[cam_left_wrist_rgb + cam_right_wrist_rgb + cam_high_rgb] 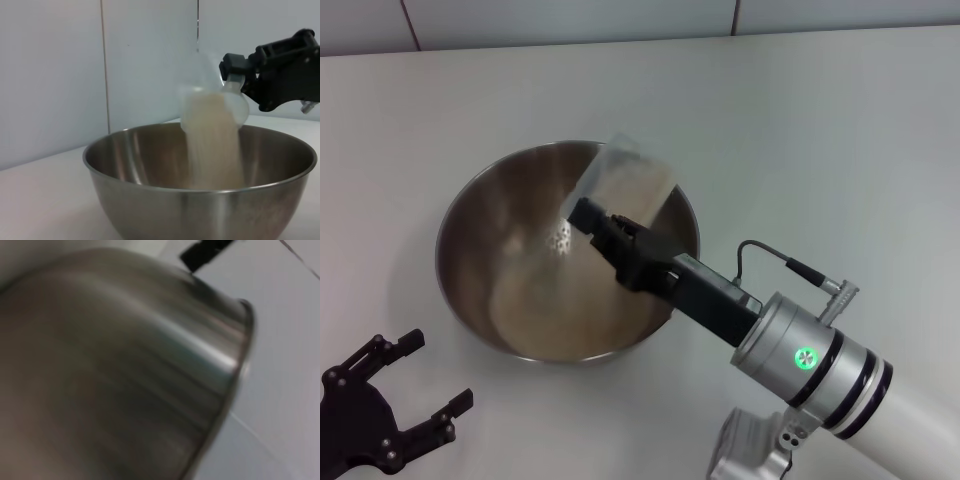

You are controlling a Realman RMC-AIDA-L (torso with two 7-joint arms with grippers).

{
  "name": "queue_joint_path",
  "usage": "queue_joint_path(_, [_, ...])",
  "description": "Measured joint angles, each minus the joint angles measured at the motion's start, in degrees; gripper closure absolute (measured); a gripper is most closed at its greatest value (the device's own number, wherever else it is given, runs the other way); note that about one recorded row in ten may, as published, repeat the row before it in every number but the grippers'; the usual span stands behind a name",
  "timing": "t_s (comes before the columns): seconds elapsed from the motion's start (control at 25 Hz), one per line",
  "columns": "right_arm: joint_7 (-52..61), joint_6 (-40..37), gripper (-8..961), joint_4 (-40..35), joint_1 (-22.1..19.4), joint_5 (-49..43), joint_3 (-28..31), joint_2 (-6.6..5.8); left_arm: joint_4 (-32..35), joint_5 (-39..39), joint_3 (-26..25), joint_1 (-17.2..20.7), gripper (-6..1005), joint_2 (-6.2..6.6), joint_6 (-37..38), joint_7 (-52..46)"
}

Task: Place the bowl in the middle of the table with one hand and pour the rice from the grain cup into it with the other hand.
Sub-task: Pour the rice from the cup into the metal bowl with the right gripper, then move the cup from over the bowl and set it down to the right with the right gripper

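Observation:
The steel bowl (480, 262) stands on the white table (840, 140), left of the middle. My right gripper (603, 222) reaches over the bowl from the lower right and is shut on the translucent grain cup (625, 182), tipped mouth-down over the bowl. In the left wrist view the cup (212, 102) is tilted and a stream of rice (212, 145) falls from it into the bowl (150, 200); the right gripper (280, 70) holds it from the side. Some rice (560, 238) shows inside the bowl. My left gripper (405, 385) is open and empty, near the front left edge. The right wrist view shows the bowl's wall (125, 370) up close.
A tiled wall edge (620, 20) runs along the far side of the table. The right arm's silver wrist (810, 360) crosses the lower right. Bare tabletop lies to the right of the bowl and behind it.

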Motion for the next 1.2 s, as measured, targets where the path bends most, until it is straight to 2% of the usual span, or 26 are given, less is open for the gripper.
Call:
queue_joint_path(0.16, [-11.48,2.21,935,0.9,1.03,-0.33,-0.3,0.0,0.02,0.04,0.0,-0.1,136,0.0,0.06,-0.09])
queue_joint_path(0.36, [-17.01,4.05,934,1.1,1.8,-3.54,0.16,0.0,0.02,0.19,0.0,-0.23,136,0.0,0.11,-0.17])
queue_joint_path(0.52, [-14.16,4.31,934,2.75,1.71,-2.59,0.21,0.0,0.01,0.25,0.0,-0.3,136,0.0,0.15,-0.18])
queue_joint_path(0.56, [-7.59,3.93,934,6.05,0.91,0.42,0.29,0.0,-0.01,0.25,0.0,-0.31,136,0.0,0.15,-0.18])
queue_joint_path(0.6, [-7.59,3.93,934,6.05,0.91,0.42,0.29,0.0,-0.03,0.26,0.0,-0.33,136,-0.01,0.15,-0.19])
queue_joint_path(0.72, [11.85,0.69,934,10.66,-1.12,3.96,1.28,0.0,-0.04,0.26,0.0,-0.37,136,-0.01,0.15,-0.2])
queue_joint_path(0.76, [24.27,-1.42,934,11.87,-2.24,4.92,2.19,0.0,-0.04,0.26,0.0,-0.42,136,-0.01,0.15,-0.21])
queue_joint_path(0.8, [24.27,-1.42,935,11.87,-2.24,4.92,2.19,0.0,-0.04,0.26,0.0,-0.48,136,-0.01,0.15,-0.21])
queue_joint_path(0.84, [29.15,-1.88,935,12.59,-2.79,5.95,2.51,0.0,-0.05,0.27,0.0,-0.61,136,-0.01,0.15,-0.22])
queue_joint_path(0.92, [39.81,-2.39,935,14.79,-3.78,9.93,3.06,0.0,-0.05,0.26,0.0,-0.68,136,-0.02,0.15,-0.22])
queue_joint_path(0.96, [49.96,-3.26,935,16.34,-4.41,13.66,3.27,-0.13,-0.05,0.26,0.0,-0.7,136,-0.03,0.15,-0.22])
queue_joint_path(1.0, [49.96,-3.26,935,16.34,-4.41,13.66,3.27,-0.13,-0.05,0.26,0.0,-0.71,136,-0.06,0.15,-0.22])
queue_joint_path(1.2, [80.86,-5.08,934,15.15,-6.73,15.37,7.74,-0.68,-0.02,0.25,0.0,-0.7,136,-0.09,0.15,-0.22])
